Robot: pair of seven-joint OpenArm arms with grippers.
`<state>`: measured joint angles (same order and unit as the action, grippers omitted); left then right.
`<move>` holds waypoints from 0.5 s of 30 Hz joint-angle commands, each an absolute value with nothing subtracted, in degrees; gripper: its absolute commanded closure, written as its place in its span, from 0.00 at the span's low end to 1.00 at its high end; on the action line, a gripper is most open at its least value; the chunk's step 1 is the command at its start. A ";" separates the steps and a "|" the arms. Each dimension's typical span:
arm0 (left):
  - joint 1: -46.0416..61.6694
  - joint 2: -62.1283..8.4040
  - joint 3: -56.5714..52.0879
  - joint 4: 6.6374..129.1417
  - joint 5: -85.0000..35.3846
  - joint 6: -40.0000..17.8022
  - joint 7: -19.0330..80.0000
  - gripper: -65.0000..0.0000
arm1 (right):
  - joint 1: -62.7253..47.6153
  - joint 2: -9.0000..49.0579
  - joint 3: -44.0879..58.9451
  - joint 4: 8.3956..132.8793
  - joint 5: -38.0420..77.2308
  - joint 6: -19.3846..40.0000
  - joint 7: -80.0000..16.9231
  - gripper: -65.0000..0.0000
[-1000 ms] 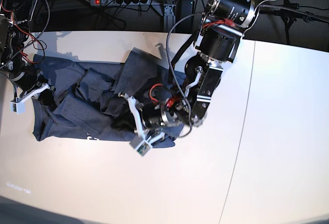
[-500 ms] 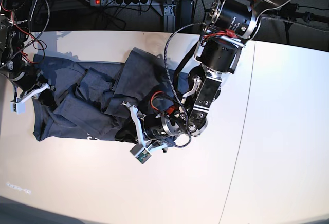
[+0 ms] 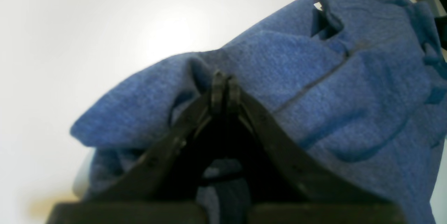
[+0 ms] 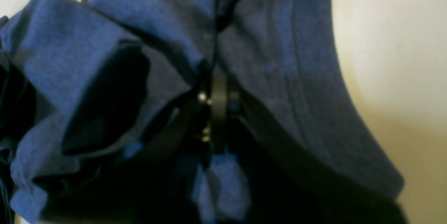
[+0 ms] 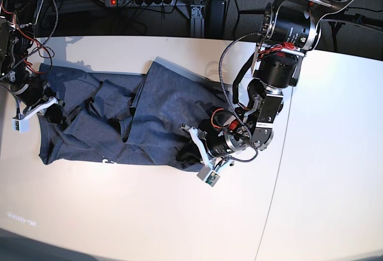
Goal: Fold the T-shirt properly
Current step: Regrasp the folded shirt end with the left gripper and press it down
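White table (image 5: 149,225) under rumpled T-shirt (image 5: 161,114)

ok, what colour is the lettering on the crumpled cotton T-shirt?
White, on the heathered blue-grey cotton T-shirt; clearest in the left wrist view, top edge.

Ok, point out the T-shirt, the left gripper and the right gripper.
T-shirt (image 5: 161,108), base view, flat middle panel.
Left gripper (image 3: 223,81), left wrist view, shut tips pinching fabric.
Right gripper (image 4: 216,88), right wrist view, shut tips amid folds.
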<state>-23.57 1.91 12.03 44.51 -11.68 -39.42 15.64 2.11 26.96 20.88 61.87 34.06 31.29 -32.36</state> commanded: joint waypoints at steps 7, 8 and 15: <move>-25.41 2.04 11.97 52.12 -24.32 -40.00 28.95 1.00 | 2.22 27.79 20.99 62.02 32.93 31.29 -34.28 1.00; -25.39 2.02 11.97 54.00 -26.35 -40.00 31.73 1.00 | 2.22 27.86 20.99 62.15 33.95 31.29 -34.30 1.00; -24.18 2.04 11.97 62.50 -35.81 -40.00 41.41 1.00 | 2.22 27.92 20.99 66.30 36.47 31.31 -34.35 1.00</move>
